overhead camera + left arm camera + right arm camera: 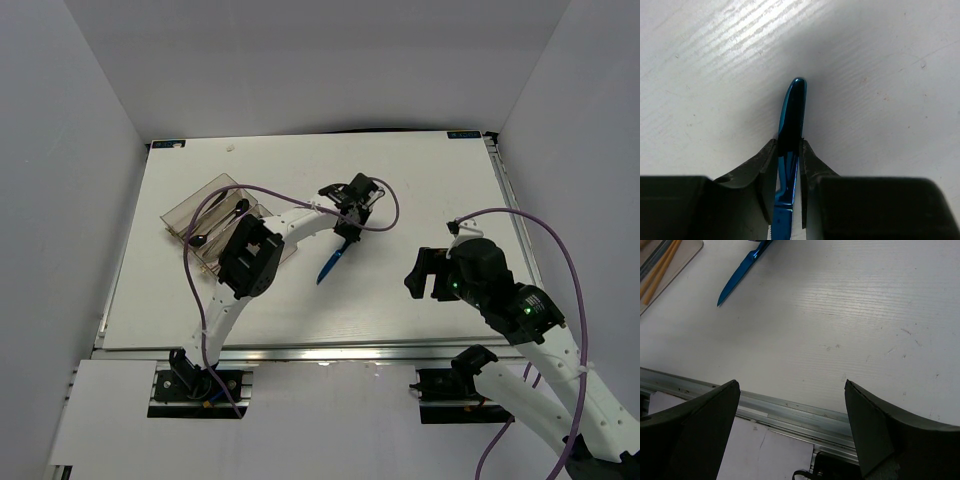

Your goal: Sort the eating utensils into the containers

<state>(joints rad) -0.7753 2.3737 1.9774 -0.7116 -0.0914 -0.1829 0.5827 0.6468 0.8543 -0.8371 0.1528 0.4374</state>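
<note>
One blue knife (794, 105) sits clamped in the left claw (789, 150), its pointed end sticking out below the claw over the bench (430, 190). We see the right claw (791, 387) wide apart, empty, knife to its left. Tray (185, 212) left of left claw.
</note>
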